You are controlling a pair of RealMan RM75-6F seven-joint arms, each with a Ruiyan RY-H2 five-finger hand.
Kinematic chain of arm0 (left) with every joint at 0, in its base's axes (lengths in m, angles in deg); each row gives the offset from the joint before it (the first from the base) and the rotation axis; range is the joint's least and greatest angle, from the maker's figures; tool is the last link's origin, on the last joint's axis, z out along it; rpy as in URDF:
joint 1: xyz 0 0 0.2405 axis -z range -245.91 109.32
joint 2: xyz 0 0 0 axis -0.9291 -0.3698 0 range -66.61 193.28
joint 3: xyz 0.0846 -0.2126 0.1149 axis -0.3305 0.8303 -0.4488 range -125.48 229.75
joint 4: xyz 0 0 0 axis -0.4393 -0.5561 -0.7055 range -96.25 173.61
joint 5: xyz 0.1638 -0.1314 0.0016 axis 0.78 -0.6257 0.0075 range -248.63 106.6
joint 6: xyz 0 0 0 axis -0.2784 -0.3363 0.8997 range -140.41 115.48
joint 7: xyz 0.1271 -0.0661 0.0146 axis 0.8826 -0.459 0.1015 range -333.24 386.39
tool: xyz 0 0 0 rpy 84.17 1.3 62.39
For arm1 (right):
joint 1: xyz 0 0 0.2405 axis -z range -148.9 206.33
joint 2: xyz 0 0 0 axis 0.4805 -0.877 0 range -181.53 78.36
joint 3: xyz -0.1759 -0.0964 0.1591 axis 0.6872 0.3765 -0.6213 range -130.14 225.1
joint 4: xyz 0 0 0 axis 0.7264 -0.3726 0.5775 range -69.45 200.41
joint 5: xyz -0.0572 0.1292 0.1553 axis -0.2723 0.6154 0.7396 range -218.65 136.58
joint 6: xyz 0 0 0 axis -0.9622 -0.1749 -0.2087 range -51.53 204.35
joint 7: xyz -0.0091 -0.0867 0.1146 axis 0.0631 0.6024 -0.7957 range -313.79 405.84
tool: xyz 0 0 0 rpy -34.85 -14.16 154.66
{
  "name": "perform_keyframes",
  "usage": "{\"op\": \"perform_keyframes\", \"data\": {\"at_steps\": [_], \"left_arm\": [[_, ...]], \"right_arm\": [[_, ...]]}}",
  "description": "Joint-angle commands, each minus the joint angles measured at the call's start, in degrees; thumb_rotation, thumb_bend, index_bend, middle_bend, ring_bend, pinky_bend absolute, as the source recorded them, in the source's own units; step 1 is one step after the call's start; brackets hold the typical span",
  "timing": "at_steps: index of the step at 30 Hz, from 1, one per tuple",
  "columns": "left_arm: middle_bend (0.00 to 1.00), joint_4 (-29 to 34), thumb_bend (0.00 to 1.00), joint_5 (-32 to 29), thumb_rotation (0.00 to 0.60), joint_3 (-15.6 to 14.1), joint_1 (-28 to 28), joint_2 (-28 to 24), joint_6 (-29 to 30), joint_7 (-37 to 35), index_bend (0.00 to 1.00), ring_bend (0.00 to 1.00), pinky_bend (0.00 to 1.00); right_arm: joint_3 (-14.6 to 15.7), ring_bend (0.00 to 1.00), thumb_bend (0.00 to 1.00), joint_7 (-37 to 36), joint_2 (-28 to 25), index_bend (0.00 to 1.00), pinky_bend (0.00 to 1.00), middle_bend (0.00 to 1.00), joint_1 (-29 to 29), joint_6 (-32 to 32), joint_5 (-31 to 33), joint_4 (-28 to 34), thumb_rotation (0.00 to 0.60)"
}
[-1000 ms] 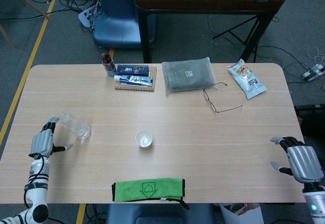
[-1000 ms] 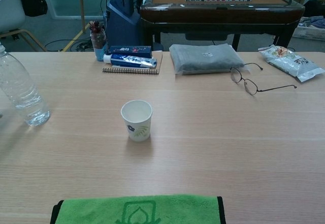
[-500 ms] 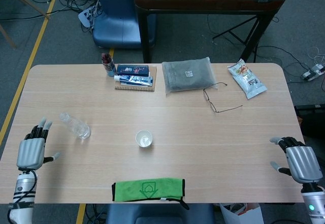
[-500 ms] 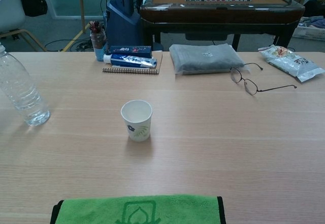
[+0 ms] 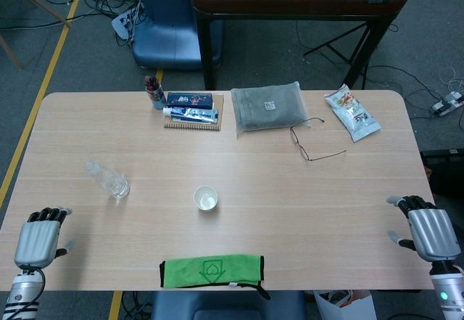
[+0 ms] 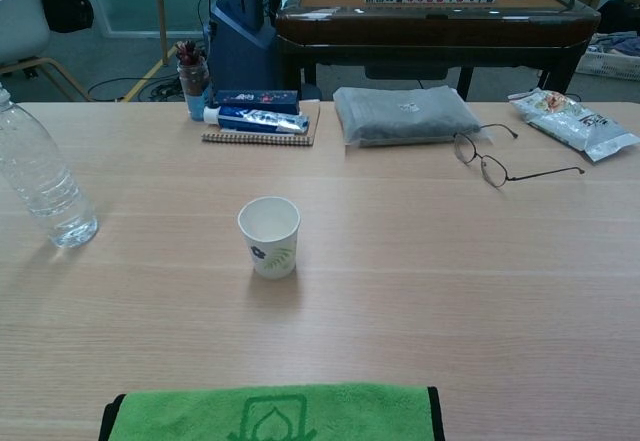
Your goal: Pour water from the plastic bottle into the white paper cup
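Note:
The clear plastic bottle (image 5: 108, 179) (image 6: 38, 176) stands upright on the left part of the table, with nothing touching it. To its right, near the table's middle, the white paper cup (image 5: 206, 198) (image 6: 269, 236) stands upright with a green leaf print. My left hand (image 5: 39, 241) hangs at the table's front left corner, well away from the bottle, fingers apart and empty. At the front right edge my right hand (image 5: 428, 230) is also empty with fingers apart. Neither hand shows in the chest view.
A green cloth (image 5: 211, 270) lies at the front edge below the cup. At the back are a notebook with boxes (image 5: 192, 112), a pen cup (image 5: 154, 92), a grey pouch (image 5: 267, 106), glasses (image 5: 313, 141) and a snack bag (image 5: 351, 112).
My left hand has drawn back from the bottle toward the front left corner. The bottle stays standing. The right hand has not moved.

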Motion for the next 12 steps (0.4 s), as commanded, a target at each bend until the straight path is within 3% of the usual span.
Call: {"op": "perform_keyframes", "data": {"at_steps": [1,12], "left_arm": [[0.32,-0.76,0.15,0.77,0.600,-0.36,-0.55,0.10,0.06,-0.18,0.32,0.26,0.27],[0.32,-1.92,0.15,0.70,0.600,0.23,-0.97,0.95,-1.42,0.34,0.32,0.26,0.27]], "right_arm": [[-0.04,0.32,0.08,0.05,-0.13,0.35,0.52,0.40,0.03,0.06,0.00,0.06,0.600],[0.33,0.32,0.07,-0.28,-0.13,0.35,0.52,0.40,-0.26,-0.75,-0.33,-0.07,0.600]]}}
